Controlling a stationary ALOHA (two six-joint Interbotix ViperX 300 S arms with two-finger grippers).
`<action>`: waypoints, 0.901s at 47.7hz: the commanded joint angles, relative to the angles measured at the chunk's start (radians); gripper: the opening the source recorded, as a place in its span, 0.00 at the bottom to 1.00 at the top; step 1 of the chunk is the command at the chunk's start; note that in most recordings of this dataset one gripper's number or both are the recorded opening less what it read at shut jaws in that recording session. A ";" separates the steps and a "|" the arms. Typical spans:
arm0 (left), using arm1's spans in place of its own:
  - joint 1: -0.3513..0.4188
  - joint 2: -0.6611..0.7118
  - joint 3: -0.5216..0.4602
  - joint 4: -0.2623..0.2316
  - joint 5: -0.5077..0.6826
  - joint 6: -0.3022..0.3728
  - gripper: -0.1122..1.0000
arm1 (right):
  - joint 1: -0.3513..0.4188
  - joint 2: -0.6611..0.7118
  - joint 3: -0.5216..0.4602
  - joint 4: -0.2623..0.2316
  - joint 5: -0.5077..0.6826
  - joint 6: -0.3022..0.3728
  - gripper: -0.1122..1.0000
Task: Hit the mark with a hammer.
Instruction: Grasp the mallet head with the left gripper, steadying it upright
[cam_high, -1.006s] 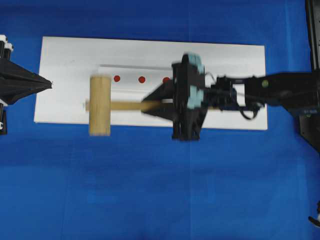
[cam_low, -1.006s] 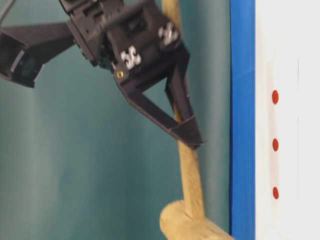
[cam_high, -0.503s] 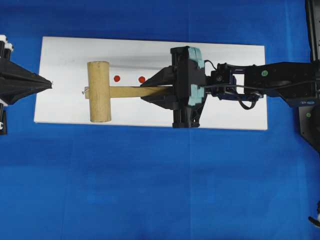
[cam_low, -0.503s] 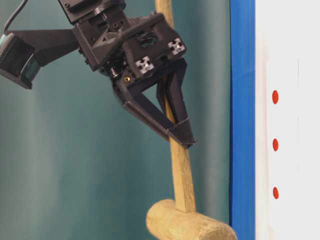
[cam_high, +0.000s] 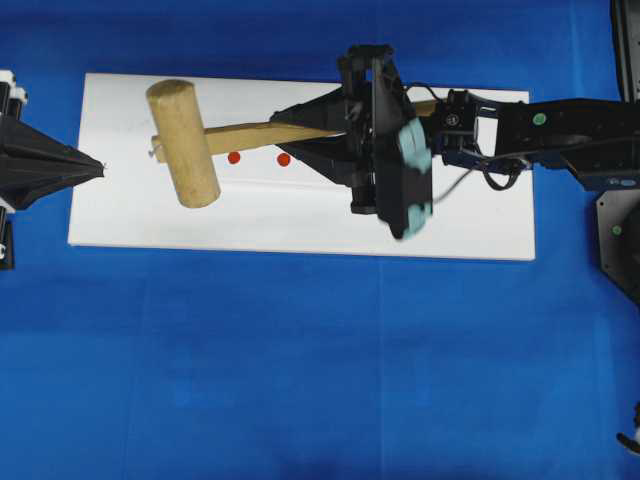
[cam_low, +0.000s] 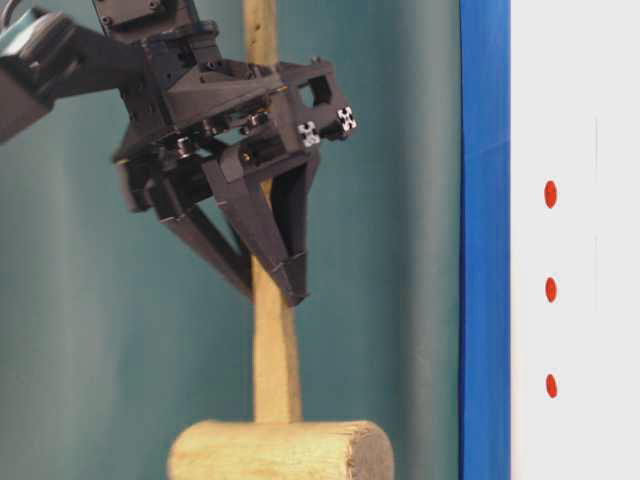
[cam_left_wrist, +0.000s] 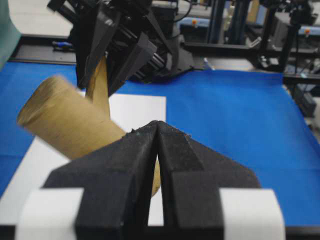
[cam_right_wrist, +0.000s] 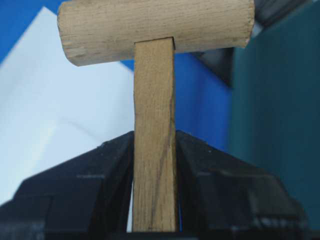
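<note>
Right gripper (cam_high: 318, 130) is clamped on the hammer (cam_high: 183, 142), both fingers pressed flat against the squared handle around mid-length; the right wrist view shows the handle pinched between the pads with the head out ahead. The hammer is held up off the white board (cam_high: 300, 225), head tilted, sitting over the board's left end, handle running back toward the gripper.

Mark: 2 red dots (cam_high: 233, 157) show just beside the head in the overhead view; a 3rd is probably hidden under the gripper. The table-level view shows all 3 dots (cam_low: 550, 289), but I cannot tell which is the largest, so the mark stays unpointed.

Left gripper (cam_left_wrist: 158, 145) is pinched closed on nothing, parked off the board's left edge with its tips pointing at the head.

Handling, as judgement: solid wood, stiff, fairly light but head-heavy, so it could pivot in the pads on a swing. The squared handle gives flat faces and resists twisting. A mid-handle hold looks sensible; closer to the head means more control, less swing.
</note>
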 joint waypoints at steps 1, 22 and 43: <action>0.002 0.009 -0.009 -0.003 -0.005 -0.017 0.10 | -0.002 -0.034 -0.014 0.003 -0.057 -0.074 0.19; 0.012 0.011 -0.006 -0.008 -0.005 -0.049 0.11 | 0.008 -0.034 -0.014 0.008 -0.137 -0.215 0.19; 0.064 0.026 -0.006 -0.008 -0.008 -0.120 0.92 | 0.008 -0.034 -0.018 0.008 -0.140 -0.215 0.19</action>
